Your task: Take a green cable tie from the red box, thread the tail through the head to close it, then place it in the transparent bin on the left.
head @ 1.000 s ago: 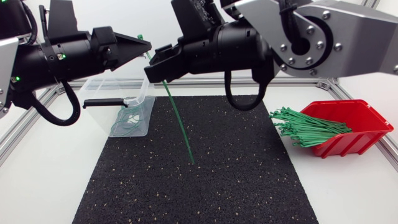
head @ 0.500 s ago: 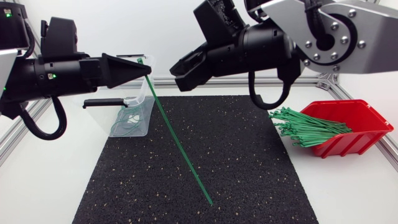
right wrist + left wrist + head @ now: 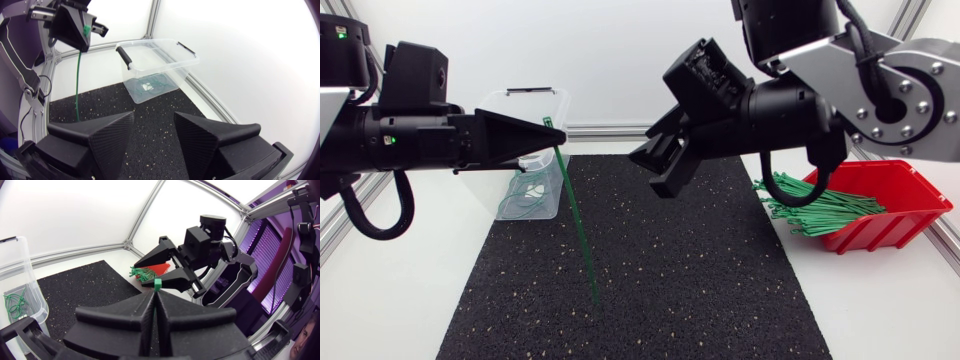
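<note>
— Where is the cable tie (image 3: 576, 220)?
— In the left gripper (image 3: 558, 141). Its 2 fingers are pressed together on the tie's green head, which pokes out just past the tips in the left wrist view. The strip hangs down from there at a slight slant, over the left half of the black mat (image 3: 650, 290). I cannot tell whether the tail's end touches the mat.
— Is it closed into a loop?
— No. It is 1 straight strip, and the tail is not through the head.
— And the right gripper (image 3: 645, 173)?
— Its fingers are spread apart with nothing between them. It hangs above the mat's far edge with its tips pointing toward the left gripper, well apart from the tie.
— The red box (image 3: 905, 195)?
— It is near the right edge of the tabletop (image 3: 390, 300), just off the mat. A bundle of green ties (image 3: 815, 208) sticks out of its open front over the mat's right edge.
— And the bin?
— The clear bin (image 3: 548, 185) stands at the mat's far left corner, just beyond the left gripper's tips. A few looped ties (image 3: 523, 197) lie on its floor.
</note>
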{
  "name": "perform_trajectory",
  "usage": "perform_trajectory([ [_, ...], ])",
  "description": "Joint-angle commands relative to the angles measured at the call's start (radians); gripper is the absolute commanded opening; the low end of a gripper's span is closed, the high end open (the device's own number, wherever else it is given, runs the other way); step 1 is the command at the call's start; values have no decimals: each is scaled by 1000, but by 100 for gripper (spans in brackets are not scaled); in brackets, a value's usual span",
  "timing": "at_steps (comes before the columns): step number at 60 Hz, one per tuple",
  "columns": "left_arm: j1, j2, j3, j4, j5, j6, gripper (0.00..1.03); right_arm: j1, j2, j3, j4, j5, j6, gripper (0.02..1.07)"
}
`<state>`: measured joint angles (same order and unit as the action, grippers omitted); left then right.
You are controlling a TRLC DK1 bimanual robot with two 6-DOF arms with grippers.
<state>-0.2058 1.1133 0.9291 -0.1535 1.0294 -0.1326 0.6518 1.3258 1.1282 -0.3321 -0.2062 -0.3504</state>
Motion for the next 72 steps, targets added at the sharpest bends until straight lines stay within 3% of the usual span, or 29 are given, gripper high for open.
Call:
perform_trajectory([
  [1, -1, -4, -3, -4, 40, 37, 4, -4, -31, -54, -12, 11, -50, 79],
  [21, 2, -20, -15, -47, 118, 137, 4, -23, -20, -88, -117, 10, -116, 89],
  [40, -4, -20, -33, -17, 118, 238, 4, -133, 24, -71, -194, -156, -32, 89],
  [55, -75, -98, -122, 134, -69, 298, 4, -135, 136, 7, -291, -165, 64, 89],
  [72, -218, -190, -170, 150, -292, 433, 4, -155, 265, 125, -404, -219, 159, 89],
])
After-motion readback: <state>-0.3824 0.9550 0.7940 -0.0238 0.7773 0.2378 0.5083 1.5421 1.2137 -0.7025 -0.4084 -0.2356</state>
